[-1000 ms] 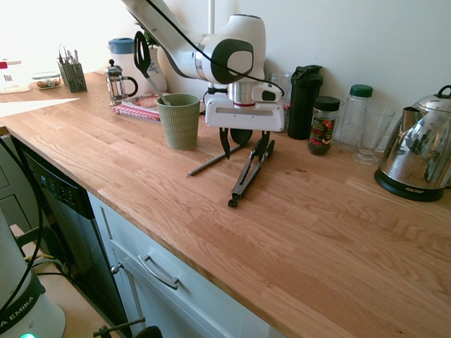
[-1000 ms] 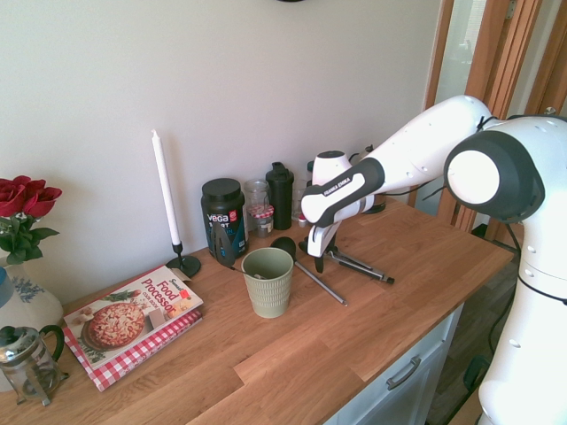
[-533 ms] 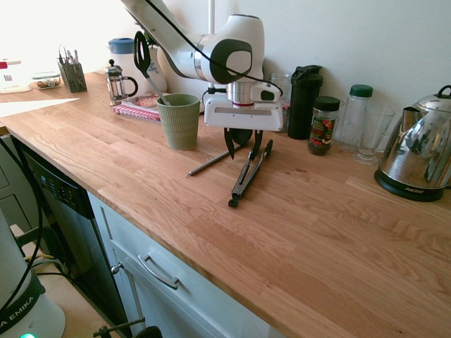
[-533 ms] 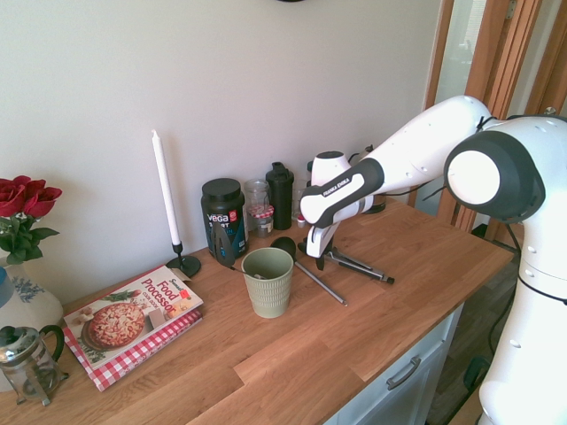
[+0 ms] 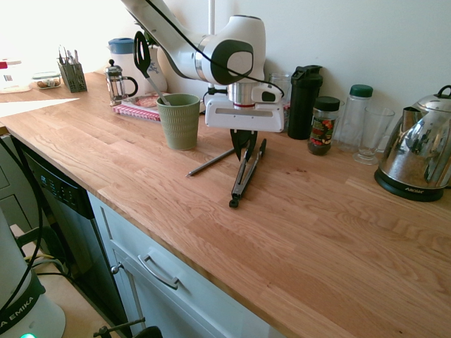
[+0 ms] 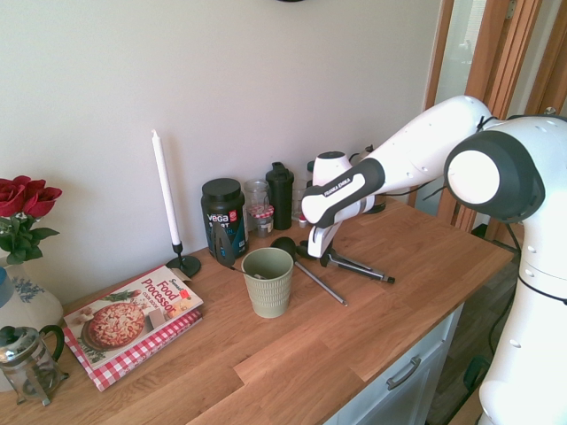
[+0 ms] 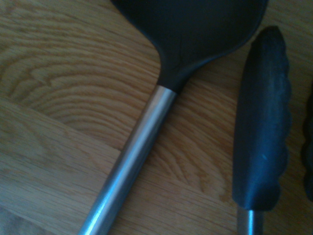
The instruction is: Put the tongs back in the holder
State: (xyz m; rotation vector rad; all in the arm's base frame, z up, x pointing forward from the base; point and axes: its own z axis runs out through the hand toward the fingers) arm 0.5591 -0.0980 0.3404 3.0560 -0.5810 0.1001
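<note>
The tongs [image 5: 245, 174] lie flat on the wooden counter, loop end toward the front edge and black tips toward the wall. My gripper [image 5: 246, 148] points straight down over their tip end, its fingers drawn in around one arm only. From the other side the tongs [image 6: 359, 266] stick out to the right of the gripper [image 6: 322, 258]. One ribbed black tip [image 7: 259, 122] shows on the right of the wrist view. The sage-green holder [image 5: 179, 121] stands upright just left of the gripper, and the holder [image 6: 267, 282] looks empty in the second exterior view.
A black ladle [image 5: 211, 162] lies between holder and tongs, its bowl [image 7: 195, 29] under the wrist. A black bottle [image 5: 304, 101], jar [image 5: 324, 125], glass [image 5: 373, 134] and kettle [image 5: 416, 155] line the wall. A cookbook [image 6: 133, 314] and candle [image 6: 166, 199] stand beyond the holder.
The fingers stood wide apart a second ago and have since closed in onto the tongs, the arms still spread apart. The arm and the tongs stay in place on the counter.
</note>
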